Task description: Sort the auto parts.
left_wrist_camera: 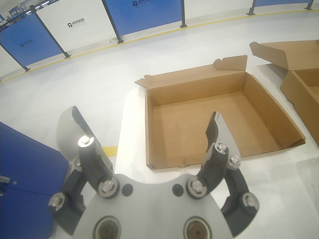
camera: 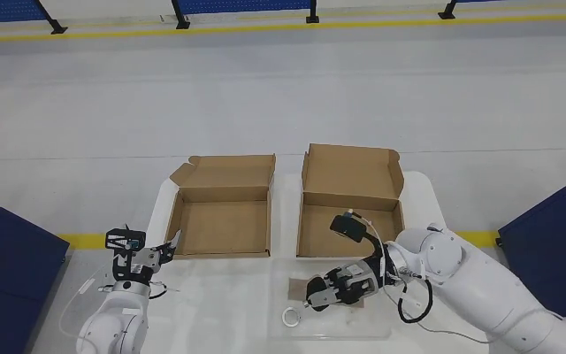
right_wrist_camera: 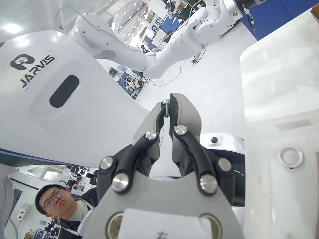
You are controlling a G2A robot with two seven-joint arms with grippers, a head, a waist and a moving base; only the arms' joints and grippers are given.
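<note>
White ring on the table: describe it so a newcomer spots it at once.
On the white table, look in front of the right cardboard box, toward the robot. The white ring lies flat near the right gripper, the only round open loop there.

Tiny metal part [right_wrist_camera: 166, 108] — kind unclear

You have on hand: left box [camera: 221, 226] and right box [camera: 349, 177], plain brown cardboard; surface [camera: 230, 301], white; ring [camera: 285, 316], white; small part [right_wrist_camera: 165, 103], silver; right gripper [right_wrist_camera: 167, 108], black with silver; floor line [camera: 265, 28], yellow.
</note>
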